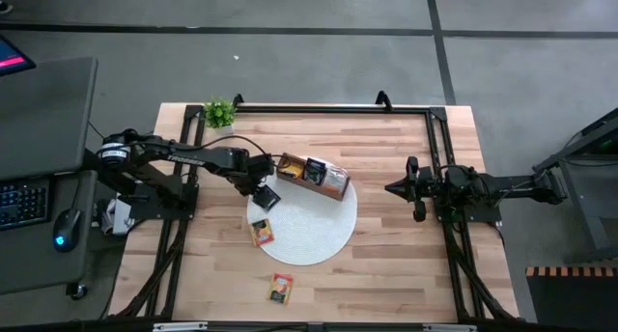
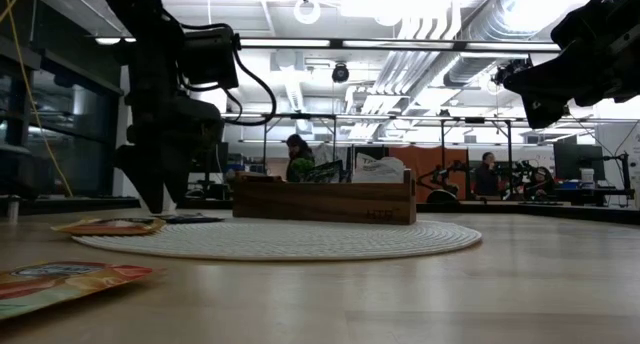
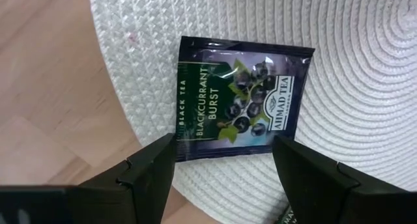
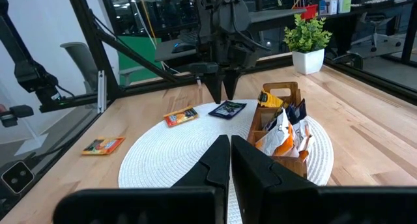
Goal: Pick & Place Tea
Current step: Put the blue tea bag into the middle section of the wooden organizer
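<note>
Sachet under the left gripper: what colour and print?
The sachet is dark navy-black with a blackcurrant-and-leaf print; the left wrist view shows it best.

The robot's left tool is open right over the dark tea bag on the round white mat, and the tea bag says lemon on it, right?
Not quite. The left tool is open over the dark tea bag on the white mat, but the left wrist view shows it says blackcurrant, not lemon.
</note>
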Robot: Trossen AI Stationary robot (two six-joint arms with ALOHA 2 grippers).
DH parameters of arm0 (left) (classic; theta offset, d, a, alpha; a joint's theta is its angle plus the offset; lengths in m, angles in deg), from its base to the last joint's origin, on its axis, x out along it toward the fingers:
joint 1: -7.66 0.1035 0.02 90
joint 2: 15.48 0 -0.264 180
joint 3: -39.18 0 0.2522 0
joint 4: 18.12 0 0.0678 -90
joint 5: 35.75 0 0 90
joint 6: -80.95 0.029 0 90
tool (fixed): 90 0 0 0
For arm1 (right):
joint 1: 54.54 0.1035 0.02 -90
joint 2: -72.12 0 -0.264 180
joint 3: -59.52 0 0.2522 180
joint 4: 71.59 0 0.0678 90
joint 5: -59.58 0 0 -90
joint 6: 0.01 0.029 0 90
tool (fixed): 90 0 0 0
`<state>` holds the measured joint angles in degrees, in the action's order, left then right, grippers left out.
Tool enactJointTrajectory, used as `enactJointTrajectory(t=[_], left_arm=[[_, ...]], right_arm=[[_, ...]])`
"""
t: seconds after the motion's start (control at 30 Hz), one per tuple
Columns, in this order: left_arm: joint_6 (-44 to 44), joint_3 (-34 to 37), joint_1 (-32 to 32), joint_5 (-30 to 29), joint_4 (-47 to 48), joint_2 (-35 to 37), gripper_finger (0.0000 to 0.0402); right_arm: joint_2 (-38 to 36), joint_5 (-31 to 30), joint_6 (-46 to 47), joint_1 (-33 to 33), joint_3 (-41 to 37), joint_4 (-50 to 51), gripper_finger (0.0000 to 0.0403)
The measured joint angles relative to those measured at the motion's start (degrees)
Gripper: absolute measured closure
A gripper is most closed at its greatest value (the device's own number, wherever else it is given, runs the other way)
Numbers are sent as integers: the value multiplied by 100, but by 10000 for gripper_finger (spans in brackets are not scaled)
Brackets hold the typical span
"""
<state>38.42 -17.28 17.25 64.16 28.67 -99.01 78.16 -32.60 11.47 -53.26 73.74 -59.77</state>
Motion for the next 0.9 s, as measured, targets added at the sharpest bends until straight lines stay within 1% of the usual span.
enactJointTrajectory(t=[0.9], left_arm=[[-88,0,0,-99,2,-2,149]], right_arm=[[0,0,0,1,0,0,391]])
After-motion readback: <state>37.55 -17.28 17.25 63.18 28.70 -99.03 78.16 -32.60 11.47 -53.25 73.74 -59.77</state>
